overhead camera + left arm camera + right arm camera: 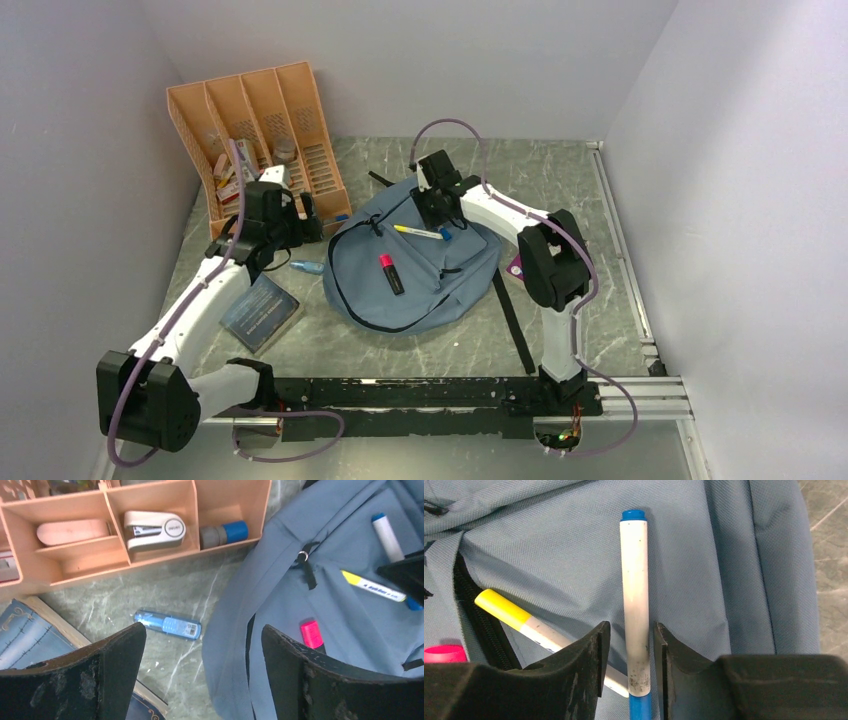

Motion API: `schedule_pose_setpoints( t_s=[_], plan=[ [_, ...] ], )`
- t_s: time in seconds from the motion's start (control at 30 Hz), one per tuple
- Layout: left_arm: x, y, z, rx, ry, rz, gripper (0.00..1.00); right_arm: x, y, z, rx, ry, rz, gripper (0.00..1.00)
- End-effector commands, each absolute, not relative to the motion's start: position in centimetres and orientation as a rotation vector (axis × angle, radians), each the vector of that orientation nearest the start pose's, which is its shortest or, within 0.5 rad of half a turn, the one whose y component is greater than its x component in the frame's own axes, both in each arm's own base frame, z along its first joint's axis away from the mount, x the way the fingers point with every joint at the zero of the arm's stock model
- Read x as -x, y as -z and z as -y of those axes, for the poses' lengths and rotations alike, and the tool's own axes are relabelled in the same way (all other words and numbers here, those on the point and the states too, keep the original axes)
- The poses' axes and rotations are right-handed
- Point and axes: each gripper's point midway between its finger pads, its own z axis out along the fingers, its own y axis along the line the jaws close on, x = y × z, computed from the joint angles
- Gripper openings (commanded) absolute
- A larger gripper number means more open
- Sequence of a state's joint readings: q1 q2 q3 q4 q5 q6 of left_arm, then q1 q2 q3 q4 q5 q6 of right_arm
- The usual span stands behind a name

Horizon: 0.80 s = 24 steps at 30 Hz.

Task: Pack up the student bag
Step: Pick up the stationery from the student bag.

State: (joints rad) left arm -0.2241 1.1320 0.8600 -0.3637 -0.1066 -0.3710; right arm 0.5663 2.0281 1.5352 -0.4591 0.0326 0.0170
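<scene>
When the marker is picked up: the white marker [634, 580] is best pinched on its white middle, with both fingers touching at once, so it is not rolled away on the soft cloth.
Right gripper [630, 627]: its fingers are set one on each side of the marker. A little gap is seen on both sides, and nothing is squeezed yet.
Lift: a straight pull up is judged best, so the yellow-capped pen [504, 609] just beside the marker is not dragged along.
Left gripper [202, 630]: its fingers are spread wide and nothing is held. It is hung over the table near the bag's edge and a small blue item [167, 624].
Student bag [420, 290]: it is laid flat in the middle of the table [330, 350], between the two arms.
On top of the bag: the white marker, the yellow-capped pen and a pink highlighter [390, 272] are laid on the cloth, not inside.
Inside the bag: a dark zipper slit is seen by the pen, but what is inside cannot be told.
Orange organizer [190, 110]: a pink eraser-like block [72, 531], a white stapler [152, 528] and a grey-and-blue tube [225, 532] are kept in its low boxes, one in each box.
Book [260, 312]: it is laid on the table by the left arm, not packed yet.
</scene>
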Motion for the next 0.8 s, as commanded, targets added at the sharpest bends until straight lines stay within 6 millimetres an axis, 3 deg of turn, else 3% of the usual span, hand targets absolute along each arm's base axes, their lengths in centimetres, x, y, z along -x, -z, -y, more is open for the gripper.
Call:
schedule_pose_setpoints(
  t_s=[0.0, 0.1, 0.23, 0.3, 0.4, 0.5, 0.6, 0.77],
  plan=[
    [-32.6, -15.7, 7.7, 0.197, 0.262, -2.229, 0.89, -42.5, -6.4, -25.7, 0.665, -0.129, -2.418, 0.38],
    [-32.9, -15.7, 7.8, 0.200, 0.268, -2.228, 0.89, -42.5, -7.0, -25.6, 0.650, -0.134, -2.398, 0.31],
    [-32.8, -15.3, 8.0, 0.193, 0.269, -2.246, 0.89, -42.7, -9.4, -25.1, 0.568, -0.139, -2.322, 0.21],
    [-32.8, -15.1, 7.9, 0.191, 0.265, -2.252, 0.89, -43.1, -11.1, -24.0, 0.493, -0.113, -2.272, 0.16],
    [-32.9, -15.1, 7.9, 0.192, 0.262, -2.255, 0.89, -43.7, -13.2, -21.8, 0.359, -0.093, -2.209, 0.15],
    [-33.0, -15.1, 8.1, 0.187, 0.273, -2.253, 0.89, -44.2, -14.6, -18.6, 0.191, -0.094, -2.167, 0.14],
    [-32.9, -15.0, 8.1, 0.185, 0.275, -2.261, 0.89, -44.6, -13.8, -14.5, 0.037, -0.085, -2.197, 0.14],
    [-32.8, -14.7, 8.1, 0.186, 0.273, -2.272, 0.89, -44.7, -10.2, -8.3, -0.138, 0.037, -2.281, 0.14]
  ],
)
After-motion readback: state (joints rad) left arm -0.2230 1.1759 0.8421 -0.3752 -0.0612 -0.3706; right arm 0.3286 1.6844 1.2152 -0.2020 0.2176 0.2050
